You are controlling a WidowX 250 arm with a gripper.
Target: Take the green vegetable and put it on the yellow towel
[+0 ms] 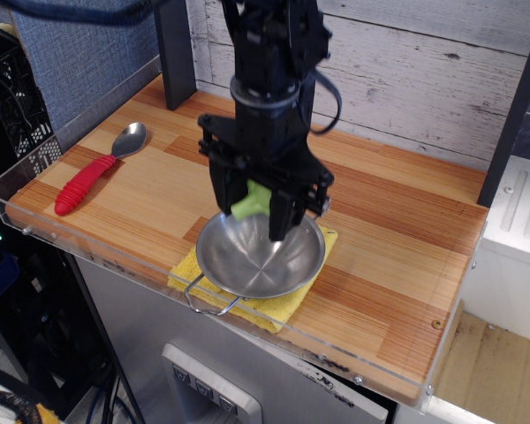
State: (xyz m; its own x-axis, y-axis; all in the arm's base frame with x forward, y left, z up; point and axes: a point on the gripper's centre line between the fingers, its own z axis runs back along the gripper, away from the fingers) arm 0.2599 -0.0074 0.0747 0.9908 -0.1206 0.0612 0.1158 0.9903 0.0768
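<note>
My gripper (251, 212) is shut on the green vegetable (252, 200), a small light-green toy broccoli, and holds it just above the far part of the steel bowl (258, 258). The bowl sits on the yellow towel (290, 302), which shows only at its left, front and right edges around the bowl. The black arm comes down from the top of the view and hides the bowl's far handle.
A spoon with a red handle (90, 182) lies at the left of the wooden table (397, 256). A clear plastic rim runs along the table's front and left edges. A dark post (175, 53) stands at the back left, in front of the white plank wall.
</note>
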